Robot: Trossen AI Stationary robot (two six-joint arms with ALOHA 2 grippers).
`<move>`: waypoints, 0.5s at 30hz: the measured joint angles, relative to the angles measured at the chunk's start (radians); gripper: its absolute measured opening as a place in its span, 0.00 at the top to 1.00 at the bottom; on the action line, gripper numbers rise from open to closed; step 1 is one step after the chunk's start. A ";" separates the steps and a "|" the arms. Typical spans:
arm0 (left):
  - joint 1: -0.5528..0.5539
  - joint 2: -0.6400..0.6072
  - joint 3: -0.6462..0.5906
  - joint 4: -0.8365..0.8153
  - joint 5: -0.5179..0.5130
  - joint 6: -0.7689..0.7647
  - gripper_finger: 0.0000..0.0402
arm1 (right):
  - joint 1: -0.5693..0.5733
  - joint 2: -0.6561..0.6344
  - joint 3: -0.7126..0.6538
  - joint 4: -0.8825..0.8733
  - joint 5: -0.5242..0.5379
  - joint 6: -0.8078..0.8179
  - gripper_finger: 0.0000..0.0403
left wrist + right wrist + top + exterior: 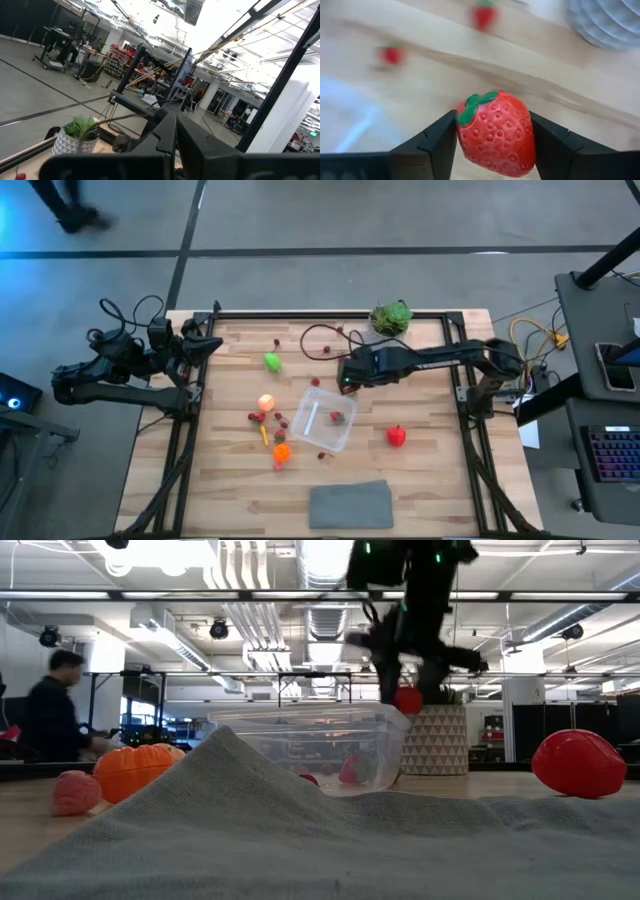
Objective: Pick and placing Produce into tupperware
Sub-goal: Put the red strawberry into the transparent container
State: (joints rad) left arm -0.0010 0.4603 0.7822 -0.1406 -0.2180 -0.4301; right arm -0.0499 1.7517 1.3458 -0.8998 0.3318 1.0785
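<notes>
Right wrist view — the right claw (495,137) grips a red strawberry (496,132) above the table (420,85); left claw clenched.

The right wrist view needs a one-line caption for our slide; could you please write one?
Right gripper clamps a red toy strawberry between its two dark fingers above the wooden table.

The tupperware (326,418) sits mid-table, one produce piece (338,418) inside. The cloth (350,505) lies at the table's near edge, the potted plant (391,318) at the far edge. Other produce (266,402) lies scattered left (one piece (397,436) right).
</notes>
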 joint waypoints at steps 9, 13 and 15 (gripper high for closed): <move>0.000 0.002 0.000 0.000 0.000 0.000 1.00 | 0.096 0.044 0.166 0.047 -0.107 -0.107 0.48; 0.001 0.000 0.000 0.000 0.000 0.000 1.00 | 0.115 0.084 0.175 0.082 -0.182 -0.108 0.48; 0.001 0.000 0.000 0.001 0.001 -0.002 1.00 | 0.131 0.104 0.181 0.083 -0.174 -0.083 0.48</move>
State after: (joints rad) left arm -0.0002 0.4599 0.7822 -0.1397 -0.2175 -0.4320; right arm 0.0810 1.8554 1.5268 -0.8163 0.1573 0.9954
